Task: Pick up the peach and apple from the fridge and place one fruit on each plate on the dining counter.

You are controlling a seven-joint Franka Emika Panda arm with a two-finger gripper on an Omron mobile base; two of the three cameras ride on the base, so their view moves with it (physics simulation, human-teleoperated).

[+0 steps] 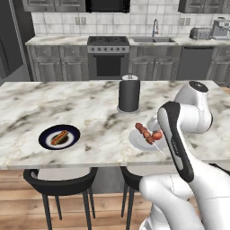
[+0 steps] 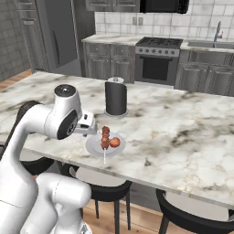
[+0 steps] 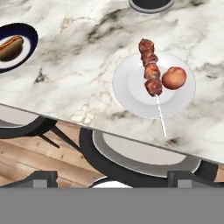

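The peach, round and orange-red, lies on the white plate beside a meat skewer. The navy plate holds a hot dog further left on the marbled dining counter. My gripper hovers over the counter's near edge, pulled back from the white plate, open with nothing between its fingertips. The fridge stands shut at the back left. The apple is out of view.
A dark paper-towel roll stands upright behind the white plate. Black stools are tucked under the counter's near edge. Stove, sink and cabinets line the far wall.
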